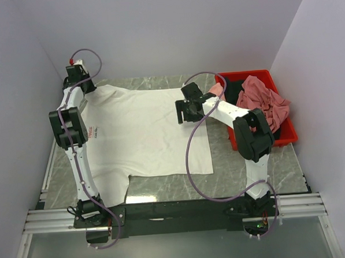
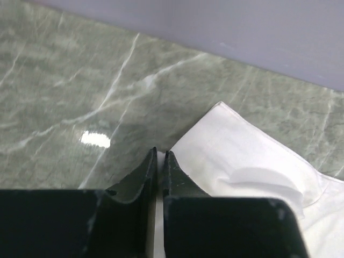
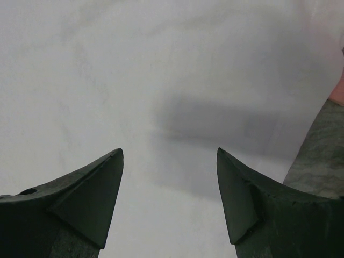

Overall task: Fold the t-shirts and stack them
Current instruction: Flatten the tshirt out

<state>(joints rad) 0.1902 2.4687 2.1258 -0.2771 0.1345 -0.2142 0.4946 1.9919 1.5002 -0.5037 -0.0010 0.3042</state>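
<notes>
A large white t-shirt [image 1: 144, 133] lies spread flat on the marble table [image 1: 232, 160]; a small red print shows near its left edge [image 1: 90, 132]. My left gripper [image 2: 160, 153] is shut on the edge of the white shirt's far-left sleeve [image 2: 236, 156], at the back left [image 1: 77, 76]. My right gripper [image 3: 169, 156] is open and empty, just above the white cloth [image 3: 161, 80] near the shirt's far-right part [image 1: 186, 111]. A dusty rose shirt [image 1: 266, 98], a black one [image 1: 234, 91] and a bit of light pink [image 1: 218, 89] lie in the bin.
A red plastic bin [image 1: 288, 135] stands at the back right, against the right wall. Grey walls close in the table on the left, back and right. The arm bases and a metal rail [image 1: 177, 212] run along the near edge.
</notes>
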